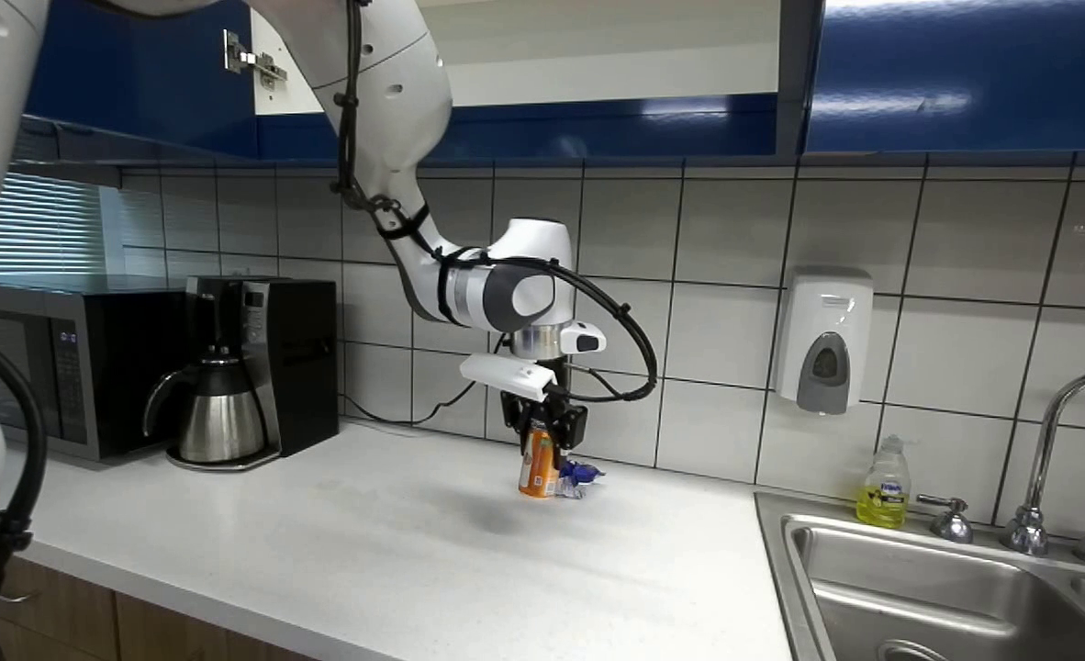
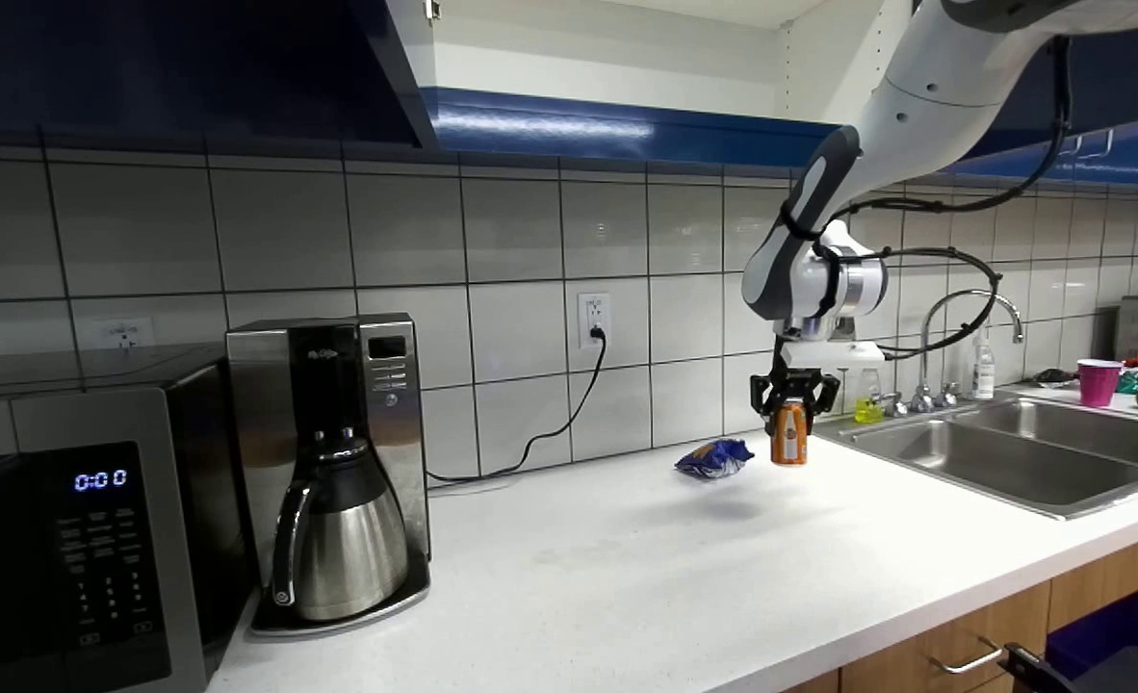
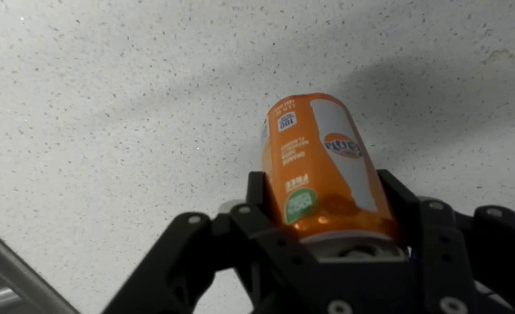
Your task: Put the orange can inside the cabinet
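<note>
The silvery-topped, cylindrical orange can [image 2: 788, 435] was pinched upright by the black, two-fingered gripper [image 3: 325, 192] below the open, glossy dark-blue cabinet [image 1: 598, 133], clear of the speckled white countertop [image 1: 341, 551].

A kitchen: sink [image 2: 1007, 460], microwave [image 2: 97, 539], coffee maker [image 2: 394, 448], wall cabinet [image 2: 607, 58].

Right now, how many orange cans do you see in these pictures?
1: the orange can, held between the jaws over the white counter. Another may be hidden from view.
</note>
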Tool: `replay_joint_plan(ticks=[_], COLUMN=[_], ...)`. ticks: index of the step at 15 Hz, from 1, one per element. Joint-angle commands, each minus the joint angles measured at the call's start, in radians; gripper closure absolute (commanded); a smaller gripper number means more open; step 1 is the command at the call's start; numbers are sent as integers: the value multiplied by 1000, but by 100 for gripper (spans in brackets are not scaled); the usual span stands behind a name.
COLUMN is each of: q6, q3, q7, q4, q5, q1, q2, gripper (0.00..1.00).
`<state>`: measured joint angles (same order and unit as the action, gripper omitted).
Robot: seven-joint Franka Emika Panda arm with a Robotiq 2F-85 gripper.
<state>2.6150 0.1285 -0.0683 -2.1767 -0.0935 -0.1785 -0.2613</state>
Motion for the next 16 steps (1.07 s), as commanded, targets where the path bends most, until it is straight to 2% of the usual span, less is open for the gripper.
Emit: replay_joint_plan(ticks=[1, 8, 16], q6=[-53, -91, -191], q3=[-10, -11, -9], q7=[-11, -11, -16], q4=[-55, -120, -182], q5=[8, 11, 18], q1=[11, 47, 66], q2=[104, 219, 373], gripper=[61, 61, 61])
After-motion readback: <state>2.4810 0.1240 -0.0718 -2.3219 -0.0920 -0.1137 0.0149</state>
